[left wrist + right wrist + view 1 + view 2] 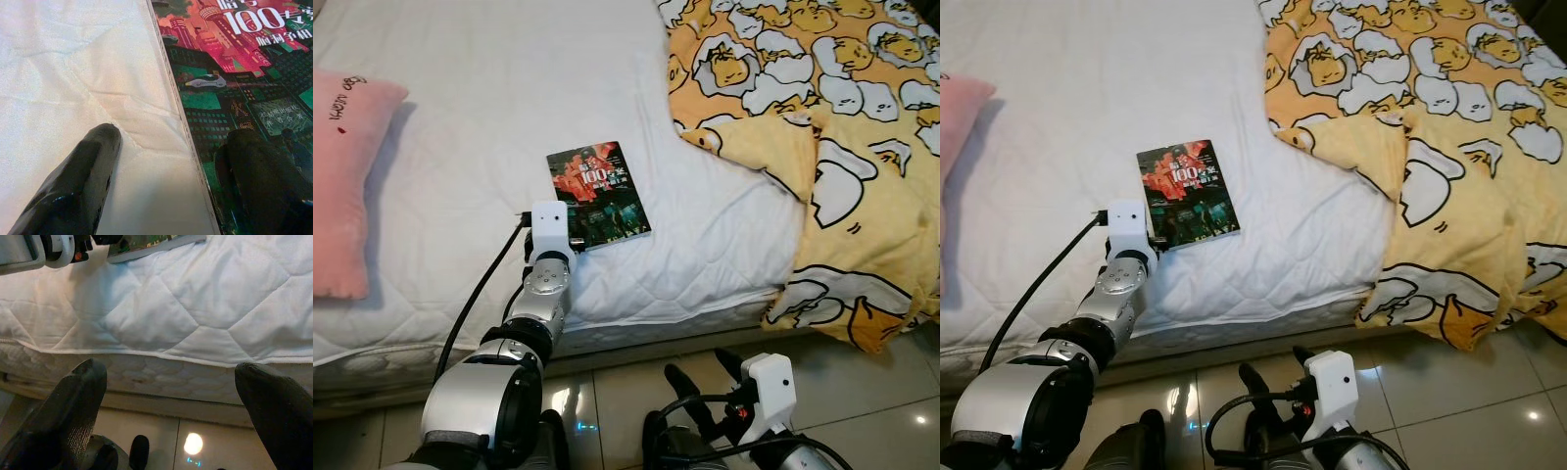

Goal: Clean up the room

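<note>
Right gripper (703,377) open above floor; left gripper (171,147) straddles book (598,194) edge.

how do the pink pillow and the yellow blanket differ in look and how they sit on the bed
The pink pillow is plain apart from small dark writing; the yellow blanket is covered in a cartoon egg print. The pillow lies wholly on the mattress at the robot's left; the blanket is rumpled at the right and hangs over the bed edge toward the floor. Both are soft bedding lying on the same white mattress.
</note>
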